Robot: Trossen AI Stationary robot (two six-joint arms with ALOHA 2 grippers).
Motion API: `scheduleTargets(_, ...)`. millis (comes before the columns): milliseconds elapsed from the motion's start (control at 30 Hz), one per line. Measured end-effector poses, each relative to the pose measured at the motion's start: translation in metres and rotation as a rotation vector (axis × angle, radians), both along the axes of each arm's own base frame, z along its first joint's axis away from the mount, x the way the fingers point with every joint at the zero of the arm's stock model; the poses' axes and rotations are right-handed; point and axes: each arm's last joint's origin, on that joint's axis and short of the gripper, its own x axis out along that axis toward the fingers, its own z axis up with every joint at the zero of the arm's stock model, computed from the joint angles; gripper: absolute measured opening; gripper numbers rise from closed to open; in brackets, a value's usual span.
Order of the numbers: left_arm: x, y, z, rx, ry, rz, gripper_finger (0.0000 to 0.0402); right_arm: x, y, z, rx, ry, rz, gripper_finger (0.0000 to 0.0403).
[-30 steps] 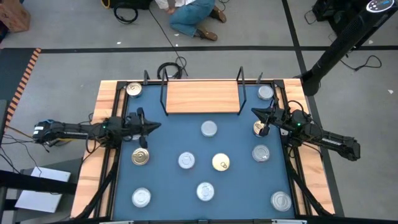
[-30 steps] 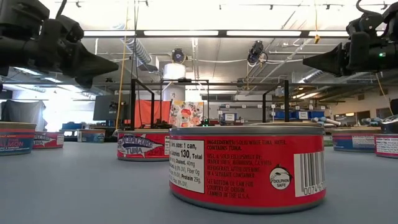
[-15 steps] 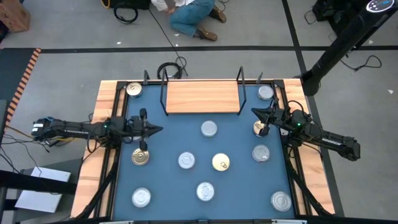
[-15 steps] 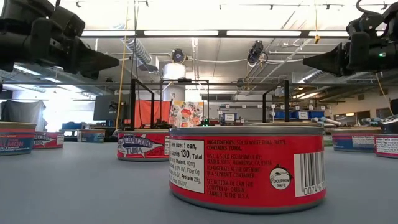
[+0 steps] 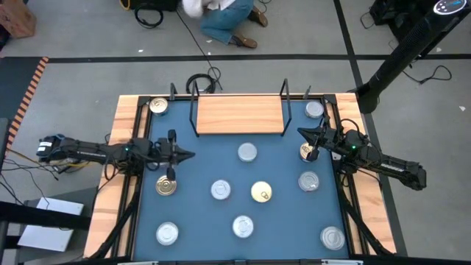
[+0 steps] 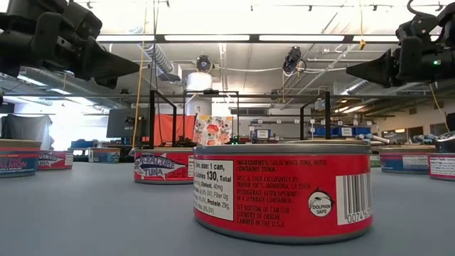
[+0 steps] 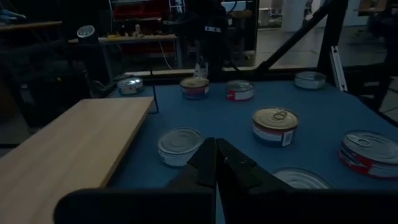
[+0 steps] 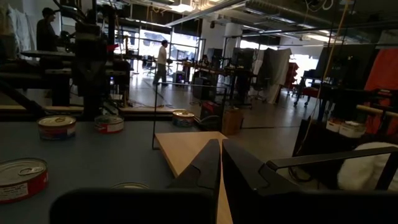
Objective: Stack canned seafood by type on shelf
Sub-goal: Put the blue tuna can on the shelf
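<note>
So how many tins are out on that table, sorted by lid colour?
Silver-lidded tins: 8
Gold-lidded tins: 4
Total: 12

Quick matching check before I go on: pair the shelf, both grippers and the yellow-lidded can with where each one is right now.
Things:
1. shelf
2. left gripper
3. right gripper
4. yellow-lidded can

Places or states:
a. shut, just off the shelf's right end
b. bare, at the far side of the table
c. standing near the table's middle
d. shut, over the table's left side

Pairs: 1-b, 2-d, 3-a, 4-c
</note>
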Motion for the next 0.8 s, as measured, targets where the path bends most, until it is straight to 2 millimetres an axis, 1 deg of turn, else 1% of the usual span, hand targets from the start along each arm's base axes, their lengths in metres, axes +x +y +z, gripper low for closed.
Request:
scheduleTargets(300, 0.004, -0.005, -0.007, 0.006, 0.061, -0.028, 0.0007, 0.000, 0.000, 0.000, 0.000, 0.000, 0.000, 0.0028)
scheduleTargets(600, 0.009, -0.008, -0.016, -0.016, 0.131, -0.020, 0.0007, 0.000, 0.000, 0.000, 0.000, 0.000, 0.000, 0.0028)
scheduleTargets(700, 0.013, -0.009, -0.011, -0.047, 0.141, -0.017, 0.0007, 0.000, 0.000, 0.000, 0.000, 0.000, 0.000, 0.0028)
scheduleTargets(800, 0.019, -0.012, 0.000, -0.063, 0.142, -0.030, 0.0007, 0.000, 0.000, 0.000, 0.000, 0.000, 0.000, 0.0028)
